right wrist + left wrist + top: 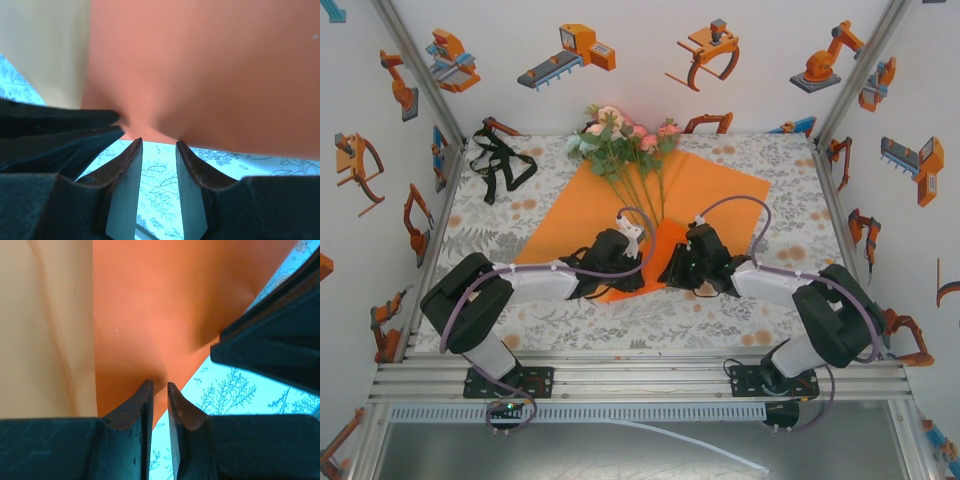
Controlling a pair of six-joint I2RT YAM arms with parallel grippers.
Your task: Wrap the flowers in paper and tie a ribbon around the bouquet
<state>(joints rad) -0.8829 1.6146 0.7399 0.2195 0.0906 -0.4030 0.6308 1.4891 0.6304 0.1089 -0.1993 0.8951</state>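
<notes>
The orange paper (578, 212) lies spread on the table, and the flowers (620, 140) rest on it with blooms at the far end and stems running toward me. My two grippers meet at the paper's near corner, where a darker fold of it stands up. The left gripper (640, 272) (160, 385) has a narrow gap between its jaws, tips at the paper (150, 315) edge. The right gripper (670, 274) (157, 142) stands open a little wider, the paper (210, 75) just beyond its tips and only table between them. The black ribbon (500, 162) lies in a heap at the far left.
The table (740, 310) has a floral cloth and is walled on three sides. The right gripper's dark fingers (280, 340) crowd the left wrist view; the left gripper's fingers (50, 132) sit close at the left in the right wrist view. Purple-grey cables (740, 205) arch over both arms.
</notes>
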